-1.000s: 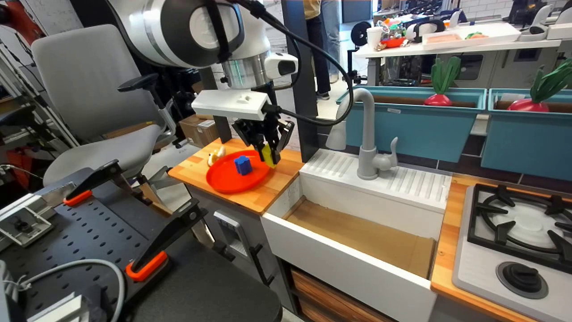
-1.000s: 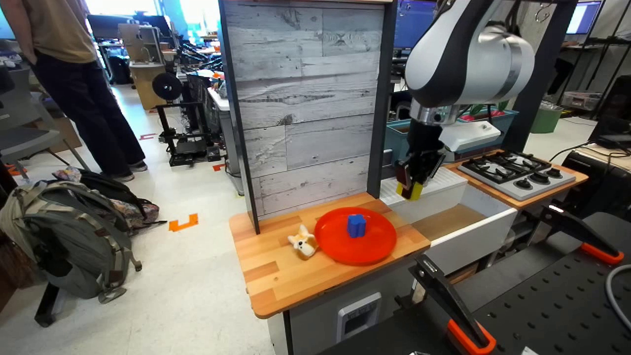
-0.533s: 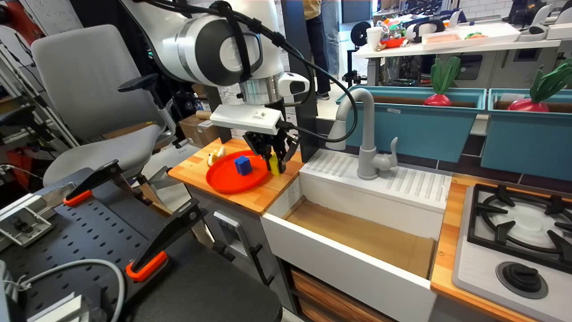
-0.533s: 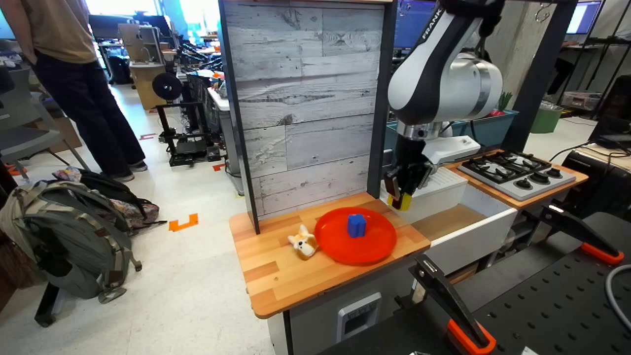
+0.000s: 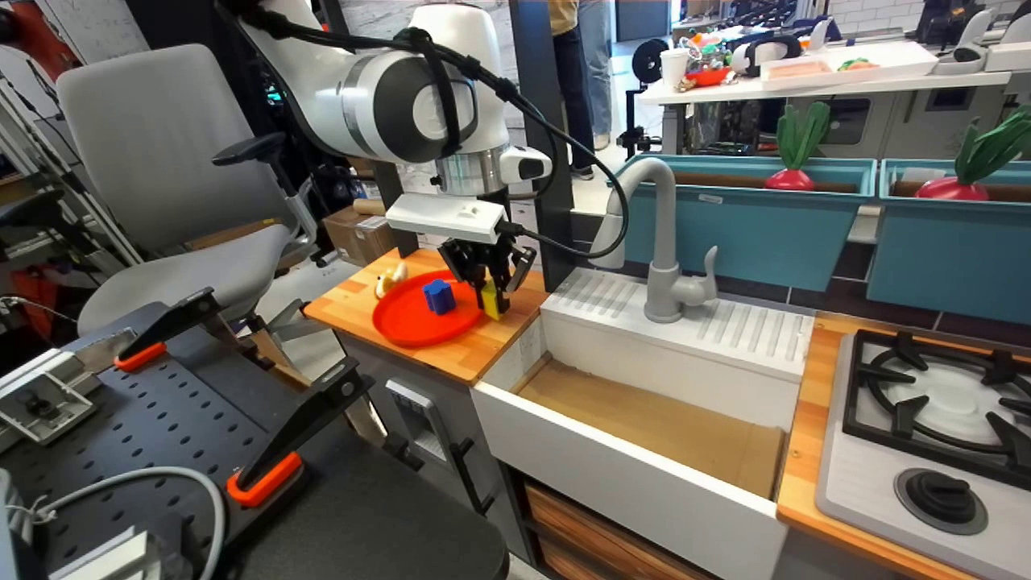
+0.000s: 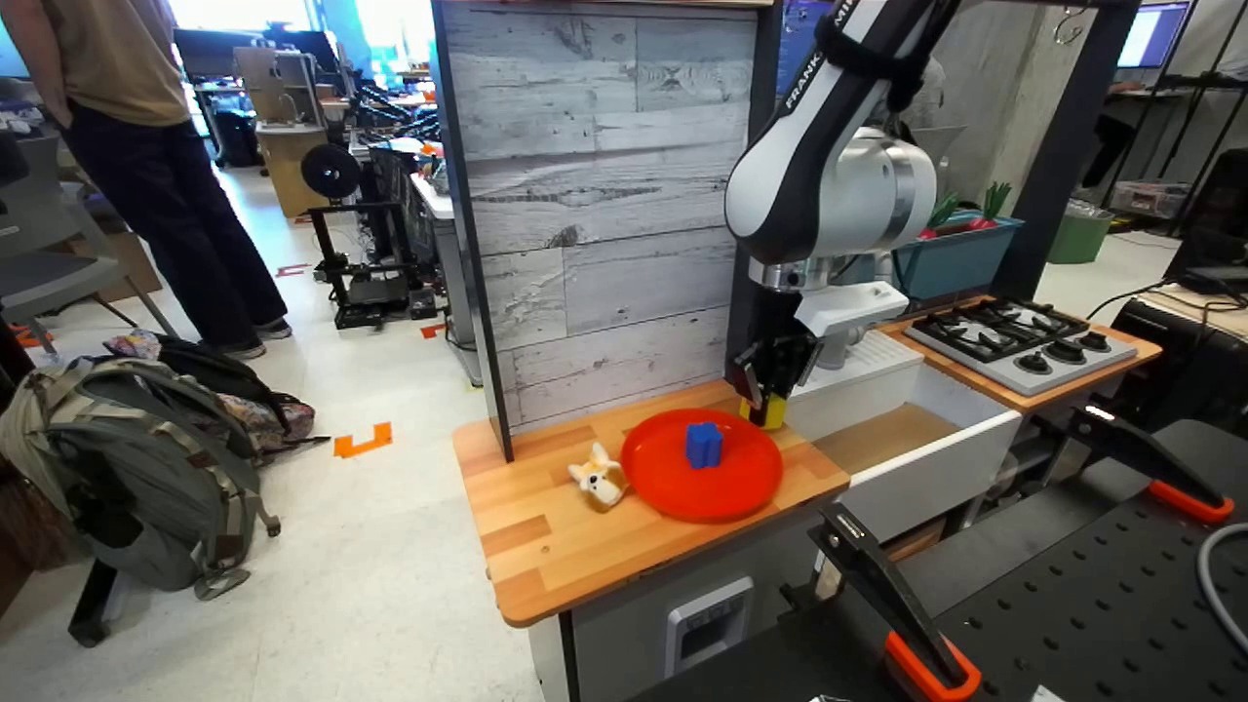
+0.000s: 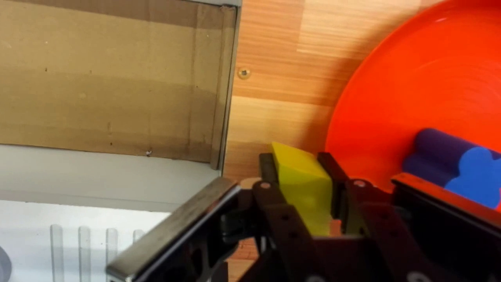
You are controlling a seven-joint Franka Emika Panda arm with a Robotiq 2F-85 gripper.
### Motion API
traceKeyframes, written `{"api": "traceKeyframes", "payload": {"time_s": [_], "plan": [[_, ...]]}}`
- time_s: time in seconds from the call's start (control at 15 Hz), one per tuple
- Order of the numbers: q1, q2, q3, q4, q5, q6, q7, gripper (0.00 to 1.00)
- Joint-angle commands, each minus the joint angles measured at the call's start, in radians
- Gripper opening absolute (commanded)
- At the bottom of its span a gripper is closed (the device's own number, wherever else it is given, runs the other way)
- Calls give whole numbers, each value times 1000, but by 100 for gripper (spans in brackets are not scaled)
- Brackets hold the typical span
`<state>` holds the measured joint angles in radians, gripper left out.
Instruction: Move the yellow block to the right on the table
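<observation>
The yellow block (image 7: 305, 188), pinched in my pincer (image 7: 299, 166).
In the wrist view, its visible long axis goes mostly upward, the upper end leaning left.

Table (image 6: 546, 583) is light tan wood, white sink (image 5: 628, 487) set in. Red-orange plate (image 6: 702, 494) lies flat on it, small tan-and-white dog toy (image 6: 601, 480) just beside. Past the sink, grey stove panel (image 6: 1014, 347) on the wood.
</observation>
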<state>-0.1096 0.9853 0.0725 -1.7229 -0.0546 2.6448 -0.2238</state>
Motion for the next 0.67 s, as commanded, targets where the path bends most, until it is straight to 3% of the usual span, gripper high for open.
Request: {"api": "traceKeyframes", "payload": {"time_s": [0.0, 0.4, 0.47, 0.6], "plan": [[21, 39, -15, 76, 1, -45, 19, 8], [23, 43, -20, 81, 1, -50, 31, 8], [24, 41, -19, 79, 1, -50, 32, 56], [30, 39, -23, 76, -1, -52, 38, 62]]}}
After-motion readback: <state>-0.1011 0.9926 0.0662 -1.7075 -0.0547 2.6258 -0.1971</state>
